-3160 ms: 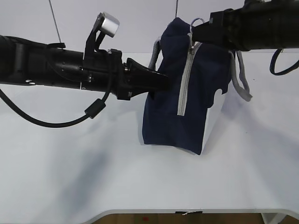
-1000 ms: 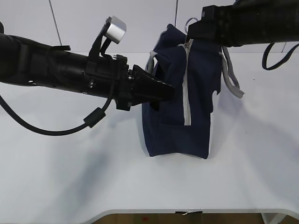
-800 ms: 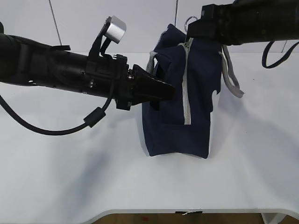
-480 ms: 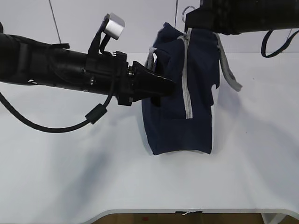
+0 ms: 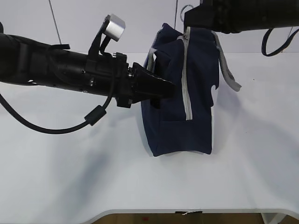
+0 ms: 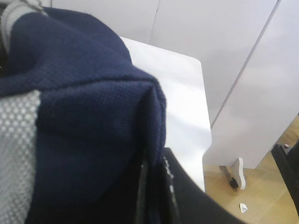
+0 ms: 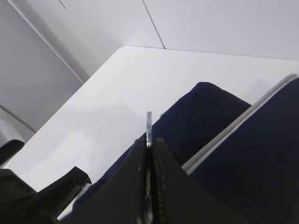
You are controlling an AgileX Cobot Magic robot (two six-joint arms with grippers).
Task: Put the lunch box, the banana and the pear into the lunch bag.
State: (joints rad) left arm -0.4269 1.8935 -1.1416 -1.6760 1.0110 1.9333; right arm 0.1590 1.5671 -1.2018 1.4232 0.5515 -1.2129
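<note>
The lunch bag has been drawn upright, its grey zipper now running nearly vertical where it earlier slanted; its top has been lifted higher by the right gripper; the left gripper has edged slightly right with the bag's side.

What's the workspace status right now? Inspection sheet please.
Surface: white table, bare where visible.
Job's things: lunch bag upright, zipper closed along the visible side; lunch box, banana and pear nothing seen.
Clutter: nothing seen.
Hands: left hand shut on the bag's fabric at its left side; right hand shut on the ring pull at the top.
Cables: black cable loops under the left arm; another hangs by the right arm.
Surroundings: pale wall panels; wood floor past the table edge.
</note>
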